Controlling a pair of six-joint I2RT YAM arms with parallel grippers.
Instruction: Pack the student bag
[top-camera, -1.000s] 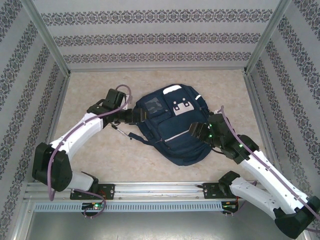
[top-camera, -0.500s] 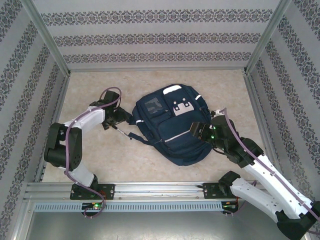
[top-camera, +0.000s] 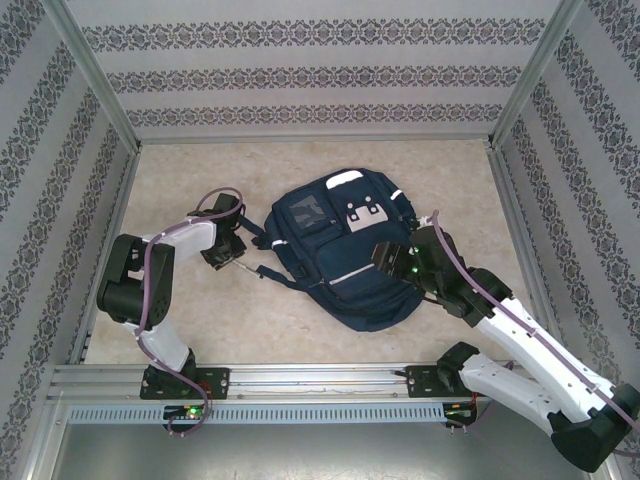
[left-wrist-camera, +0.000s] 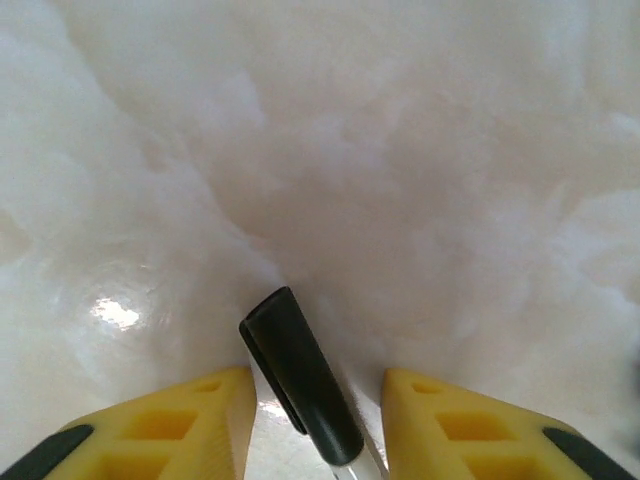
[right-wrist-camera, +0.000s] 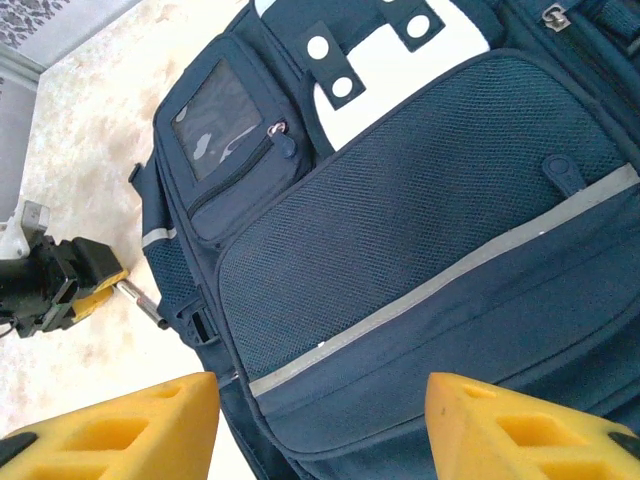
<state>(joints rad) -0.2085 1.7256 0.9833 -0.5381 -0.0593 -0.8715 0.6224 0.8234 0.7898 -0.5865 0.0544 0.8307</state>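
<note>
The student bag (top-camera: 340, 250) is a dark navy backpack with white patches and a grey stripe, lying flat at mid-table. A pen (left-wrist-camera: 300, 385) with a black cap lies on the table just left of it. My left gripper (left-wrist-camera: 318, 420) is low over the pen, its yellow fingers on either side with a gap on both sides, so it is open. From above, the left gripper (top-camera: 228, 258) sits beside the bag's left edge. My right gripper (right-wrist-camera: 320, 430) hovers open over the bag's mesh front pocket (right-wrist-camera: 430, 200), nothing between its fingers.
Patterned walls with metal posts (top-camera: 100, 110) close in the table on three sides. Bare beige tabletop (top-camera: 250, 320) lies in front of the bag and behind it. A strap and buckle (right-wrist-camera: 200, 325) trail off the bag's left side near the pen.
The left arm folded back from the bag's left edge and dropped onto the pen, its jaws narrowing around it. The right gripper edged slightly left over the bag.
</note>
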